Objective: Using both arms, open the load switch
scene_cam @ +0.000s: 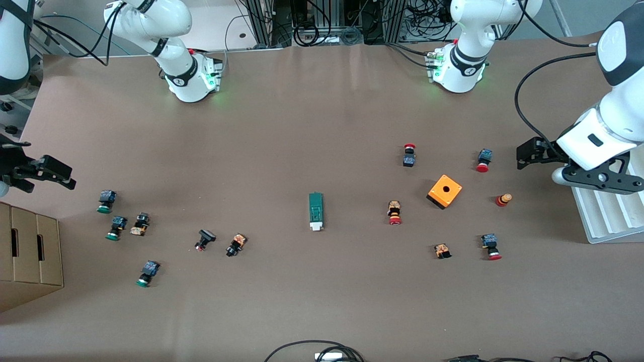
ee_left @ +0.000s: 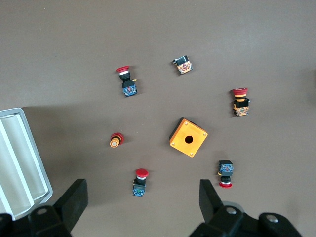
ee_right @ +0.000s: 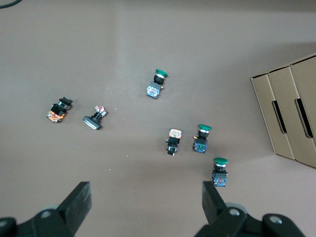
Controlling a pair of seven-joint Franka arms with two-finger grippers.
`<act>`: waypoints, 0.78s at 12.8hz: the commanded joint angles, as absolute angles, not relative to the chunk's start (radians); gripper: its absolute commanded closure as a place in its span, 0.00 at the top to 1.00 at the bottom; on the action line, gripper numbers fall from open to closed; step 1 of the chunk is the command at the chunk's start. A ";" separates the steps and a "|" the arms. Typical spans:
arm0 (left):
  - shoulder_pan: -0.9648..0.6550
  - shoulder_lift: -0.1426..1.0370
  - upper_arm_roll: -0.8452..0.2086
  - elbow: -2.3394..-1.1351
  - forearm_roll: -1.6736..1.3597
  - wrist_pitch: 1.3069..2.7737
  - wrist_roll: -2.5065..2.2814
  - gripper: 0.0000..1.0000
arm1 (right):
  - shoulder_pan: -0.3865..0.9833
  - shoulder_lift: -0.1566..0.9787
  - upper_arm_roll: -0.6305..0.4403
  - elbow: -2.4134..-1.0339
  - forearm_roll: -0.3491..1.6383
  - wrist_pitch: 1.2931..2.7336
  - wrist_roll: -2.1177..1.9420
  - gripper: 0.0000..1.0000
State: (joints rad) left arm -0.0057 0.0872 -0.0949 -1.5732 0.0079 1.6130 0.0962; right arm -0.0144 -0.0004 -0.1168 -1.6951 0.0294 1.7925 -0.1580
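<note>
The load switch (scene_cam: 316, 212), a narrow green bar with a white block at the end nearer the front camera, lies flat at the middle of the table. Neither wrist view shows it. My left gripper (scene_cam: 526, 153) hangs open over the left arm's end of the table, above a red-capped push-button (ee_left: 139, 181), and holds nothing. In the left wrist view the left gripper (ee_left: 142, 198) has its fingers wide apart. My right gripper (scene_cam: 59, 176) hangs open and empty over the right arm's end, above green-capped push-buttons (ee_right: 219, 173); the right wrist view shows the right gripper (ee_right: 147, 200) spread wide.
An orange box with a hole (scene_cam: 444, 191) and several red-capped push-buttons (scene_cam: 395, 212) lie toward the left arm's end. Several green-capped buttons (scene_cam: 115, 228) lie toward the right arm's end. A cardboard box (scene_cam: 27, 251) and a white tray (scene_cam: 609, 216) stand at the table's ends.
</note>
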 commanded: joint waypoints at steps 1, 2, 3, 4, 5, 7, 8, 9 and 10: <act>-0.008 0.089 -0.097 -1.560 0.015 1.600 0.049 1.00 | -0.012 -0.002 -0.120 -1.697 0.020 1.804 -0.170 1.00; -0.008 0.090 -0.097 -1.560 0.011 1.600 0.038 1.00 | -0.014 -0.002 -0.120 -1.697 0.020 1.804 -0.170 1.00; -0.006 0.094 -0.097 -1.560 0.008 1.600 0.038 1.00 | -0.012 -0.002 -0.120 -1.697 0.020 1.804 -0.169 1.00; -0.006 0.095 -0.097 -1.560 0.008 1.600 0.037 1.00 | -0.012 0.000 -0.120 -1.697 0.020 1.804 -0.169 1.00; -0.008 0.095 -0.097 -1.560 0.006 1.600 0.037 1.00 | -0.011 -0.002 -0.120 -1.697 0.020 1.804 -0.167 1.00; -0.012 0.095 -0.101 -1.560 0.009 1.600 0.038 1.00 | -0.012 -0.002 -0.120 -1.697 0.020 1.802 -0.170 1.00; -0.012 0.095 -0.101 -1.560 0.011 1.600 0.040 1.00 | -0.012 -0.002 -0.120 -1.697 0.020 1.804 -0.170 1.00; -0.012 0.095 -0.101 -1.560 0.012 1.598 0.040 1.00 | -0.012 -0.002 -0.120 -1.697 0.020 1.802 -0.170 1.00; -0.014 0.095 -0.103 -1.562 0.009 1.600 0.040 1.00 | -0.012 -0.002 -0.120 -1.697 0.020 1.804 -0.170 1.00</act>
State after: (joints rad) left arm -0.0079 0.0929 -0.1005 -1.5733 0.0073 1.6130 0.0558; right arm -0.0144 -0.0001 -0.1168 -1.6951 0.0294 1.7925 -0.1587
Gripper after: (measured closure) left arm 0.000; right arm 0.000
